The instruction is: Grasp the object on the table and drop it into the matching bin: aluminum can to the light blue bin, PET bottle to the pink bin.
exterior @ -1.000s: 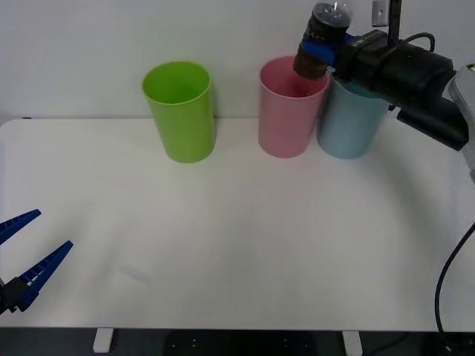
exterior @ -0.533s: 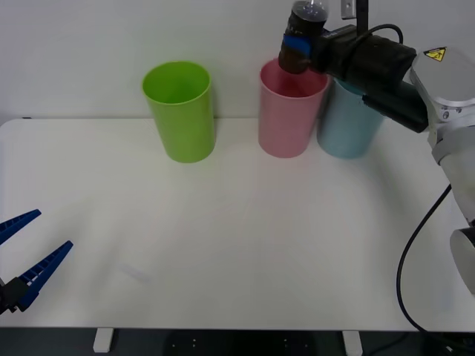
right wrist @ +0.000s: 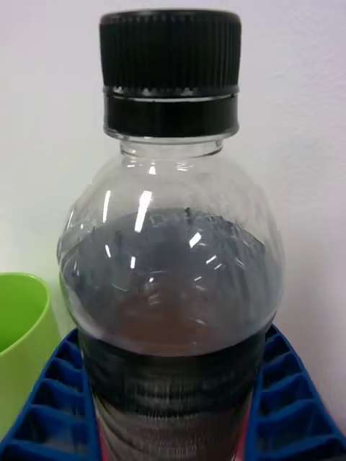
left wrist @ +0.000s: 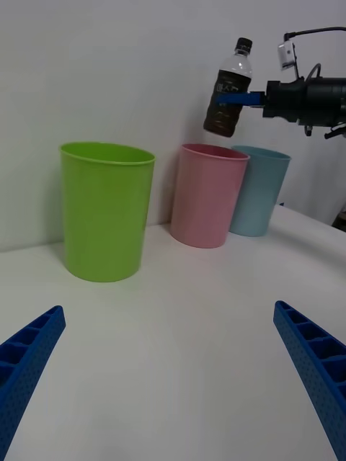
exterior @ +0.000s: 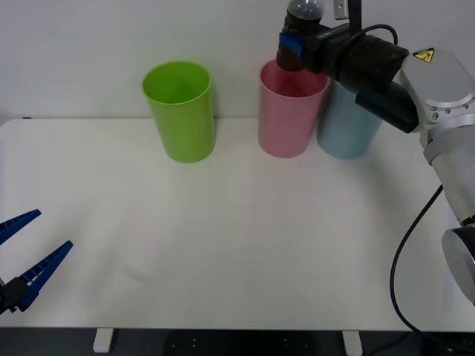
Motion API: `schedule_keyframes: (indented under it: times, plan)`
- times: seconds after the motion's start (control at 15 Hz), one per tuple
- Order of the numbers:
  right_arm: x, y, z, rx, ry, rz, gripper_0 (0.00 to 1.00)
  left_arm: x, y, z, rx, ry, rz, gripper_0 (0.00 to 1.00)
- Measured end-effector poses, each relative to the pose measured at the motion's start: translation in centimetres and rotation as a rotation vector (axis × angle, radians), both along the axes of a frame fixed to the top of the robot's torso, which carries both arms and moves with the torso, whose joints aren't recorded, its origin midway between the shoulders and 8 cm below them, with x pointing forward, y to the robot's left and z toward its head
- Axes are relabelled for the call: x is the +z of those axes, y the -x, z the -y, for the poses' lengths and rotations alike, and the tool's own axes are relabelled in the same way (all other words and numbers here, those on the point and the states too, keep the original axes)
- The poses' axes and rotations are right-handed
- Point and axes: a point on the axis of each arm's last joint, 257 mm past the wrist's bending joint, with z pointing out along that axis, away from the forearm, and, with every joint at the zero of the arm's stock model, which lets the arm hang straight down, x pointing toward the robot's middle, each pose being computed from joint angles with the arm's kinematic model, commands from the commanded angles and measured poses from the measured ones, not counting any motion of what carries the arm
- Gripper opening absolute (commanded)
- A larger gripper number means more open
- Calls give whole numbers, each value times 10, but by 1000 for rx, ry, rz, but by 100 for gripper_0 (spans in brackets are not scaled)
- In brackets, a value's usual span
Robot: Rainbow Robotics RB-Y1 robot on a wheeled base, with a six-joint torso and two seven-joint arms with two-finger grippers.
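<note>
- Well above the near left corner of the table (exterior: 237, 245), the left gripper (exterior: 22, 248) waited with its blue ribbed fingers (left wrist: 313, 360) spread wide apart, gripping nothing and touching nothing.
- Farther back stood a lime green bin (exterior: 180, 111), upright on the white tabletop and well apart from the other two.
- Next along the back row came the pink bin (exterior: 291, 107), upright, its open mouth facing up.
- Just above the pink bin's rim hung the PET bottle (exterior: 300, 37), tipped slightly, black cap uppermost, dark contents below a clear shoulder; seen from the left wrist it sat clear of the rim, not touching it.
- Clamped on the bottle's dark body was the right gripper (exterior: 297, 43), its blue fingers (right wrist: 288, 403) pressed to either side, the black arm reaching in from the right.
- Beside the pink bin, just to its right and partly behind the arm, stood the light blue bin (exterior: 349, 122).
</note>
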Motion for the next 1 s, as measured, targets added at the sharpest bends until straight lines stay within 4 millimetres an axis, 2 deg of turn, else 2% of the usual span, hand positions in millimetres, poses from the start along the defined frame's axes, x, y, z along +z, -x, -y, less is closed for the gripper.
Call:
schedule_keyframes:
  times: [0.2,0.53,1.0]
  plan:
    - [3,0,3,-8,59,50,100,0,0,0,0,0,0,100]
    - [1,9,6,32,34,44,100,0,0,0,0,0,0,100]
    - [-11,61,26,65,16,98,100,0,0,0,0,0,0,100]
